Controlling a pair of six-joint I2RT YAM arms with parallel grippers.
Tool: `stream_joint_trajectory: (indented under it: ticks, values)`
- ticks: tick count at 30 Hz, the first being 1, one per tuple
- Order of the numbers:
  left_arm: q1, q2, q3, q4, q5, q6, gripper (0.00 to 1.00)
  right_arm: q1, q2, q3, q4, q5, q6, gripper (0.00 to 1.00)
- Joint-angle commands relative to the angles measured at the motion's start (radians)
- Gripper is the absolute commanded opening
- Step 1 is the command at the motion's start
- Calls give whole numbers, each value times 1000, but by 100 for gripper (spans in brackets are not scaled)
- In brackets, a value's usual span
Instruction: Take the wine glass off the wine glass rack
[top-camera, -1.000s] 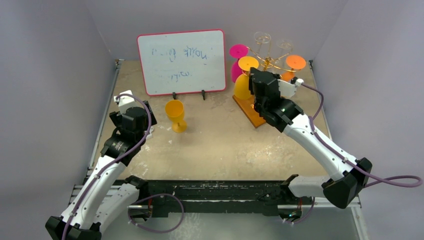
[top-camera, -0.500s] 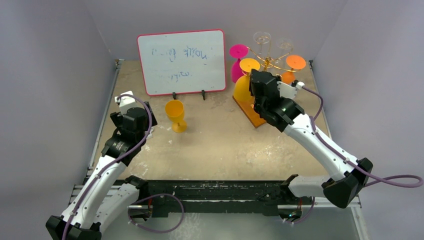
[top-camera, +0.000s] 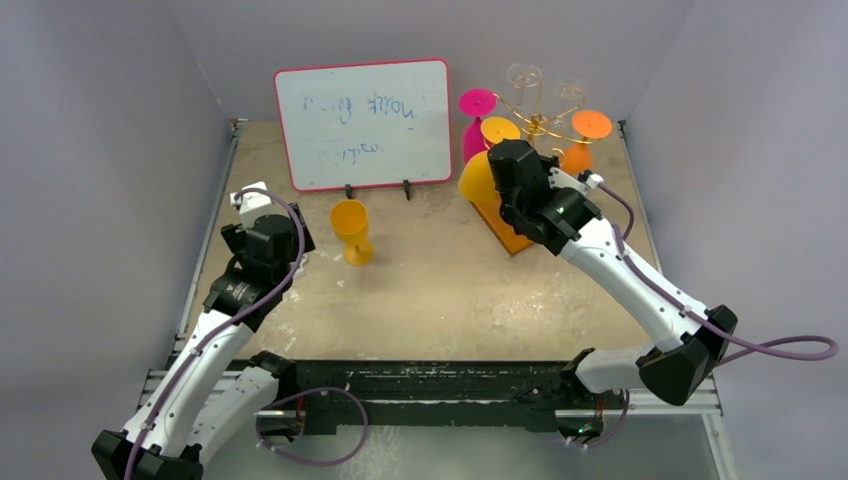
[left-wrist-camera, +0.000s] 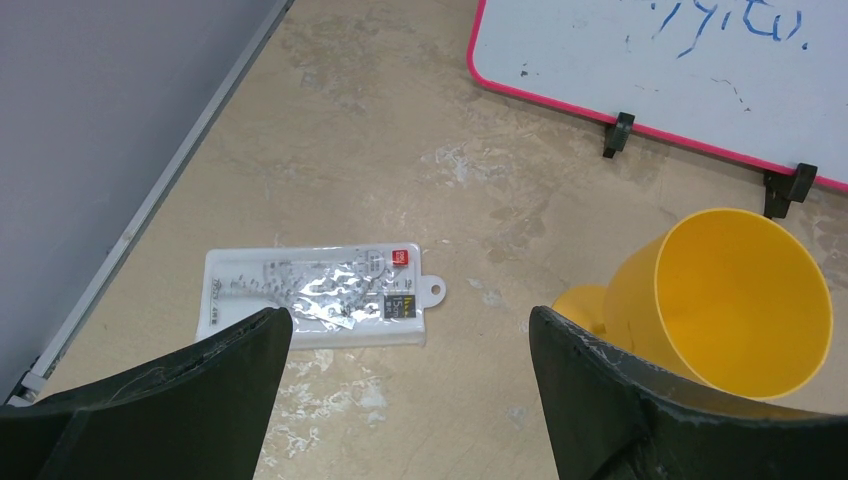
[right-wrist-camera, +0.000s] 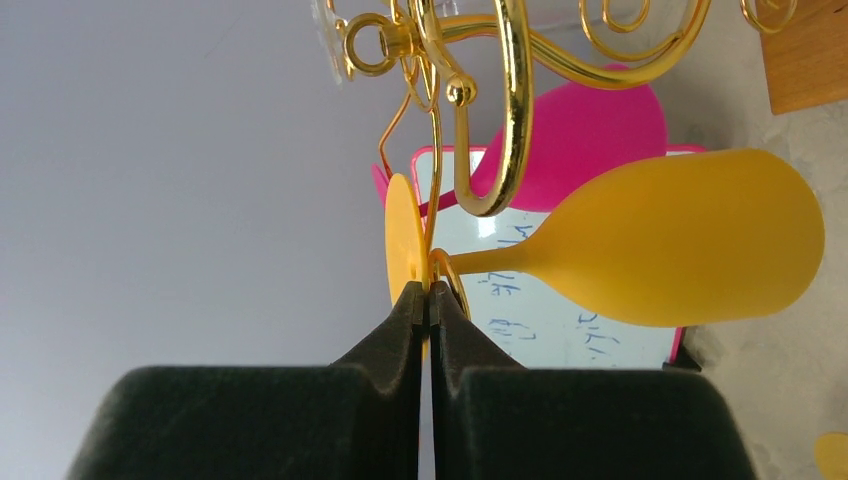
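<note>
Half done: right claw (right-wrist-camera: 428, 290) pinches shut on the yellow wine glass (right-wrist-camera: 680, 250) at its foot. The glass is tilted, not yet clear of the gold rack (right-wrist-camera: 515, 120); left claw (left-wrist-camera: 410, 330) gapes wide, empty.

light: bright, even, diffuse | shadows: faint, soft | glare: glints on wine glass rack (right-wrist-camera: 517, 100) | focus: sharp

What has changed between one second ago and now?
The right gripper, shut on the foot of the yellow wine glass, moved left and swung its bowl leftward, away from the wine glass rack. The left gripper, open, and the yellow cup stayed unchanged.
</note>
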Motion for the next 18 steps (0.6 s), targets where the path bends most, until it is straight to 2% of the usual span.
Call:
stream_joint_trajectory:
  ticks: [1, 18]
  values:
    - [-3, -5, 1, 47, 6, 19, 88, 20, -16, 39, -53, 105, 101, 0]
    - [-4, -6, 1, 45, 0, 20, 88, 25, -47, 65, -154, 157, 132, 0]
